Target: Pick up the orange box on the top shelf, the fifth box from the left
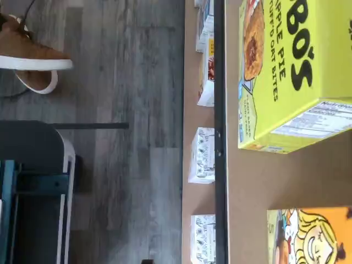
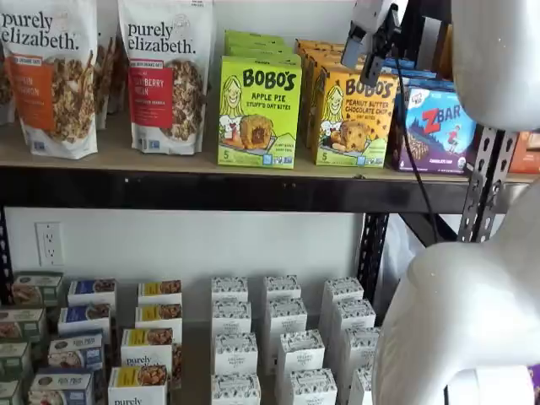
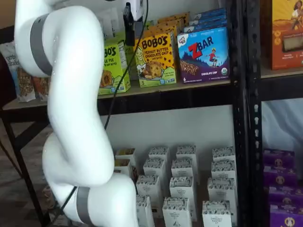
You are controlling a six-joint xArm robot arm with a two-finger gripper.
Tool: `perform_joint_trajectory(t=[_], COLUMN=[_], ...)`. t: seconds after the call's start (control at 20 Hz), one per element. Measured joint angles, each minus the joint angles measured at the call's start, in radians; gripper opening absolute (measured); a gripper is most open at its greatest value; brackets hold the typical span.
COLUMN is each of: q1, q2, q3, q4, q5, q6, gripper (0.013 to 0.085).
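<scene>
The orange box (image 2: 353, 110) stands upright on the top shelf (image 2: 169, 159), at the front of a row of like boxes, between a lime-green box and a blue one. It also shows in a shelf view from the side (image 3: 155, 59), and its cartoon-girl corner appears in the wrist view (image 1: 311, 236). My gripper (image 2: 380, 46) hangs in front of the box's upper edge, apart from it. Its black fingers (image 3: 128, 21) reach down from the white body. The gripper is open and holds nothing.
A lime-green Apple Pie box (image 2: 258, 110) stands left of the orange box and a ZBar box (image 2: 439, 126) right of it. Granola bags (image 2: 51, 76) fill the shelf's left end. Small white boxes (image 2: 278, 337) crowd the lower level. A black upright (image 2: 477, 186) rises at the right.
</scene>
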Motion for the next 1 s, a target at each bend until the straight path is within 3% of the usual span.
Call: perform_joint_trajectory(t=[0.15, 0.5, 1.0], q1=[0.002, 0.008, 0.024], q2=[-0.029, -0.025, -0.016], q3=[0.034, 0.018, 0.04], q4=[0.002, 0.001, -0.027], q5=[-0.063, -0.073, -0.188], q6=[0.0, 0.008, 0.008], gripper=[0.085, 0.085, 0.085])
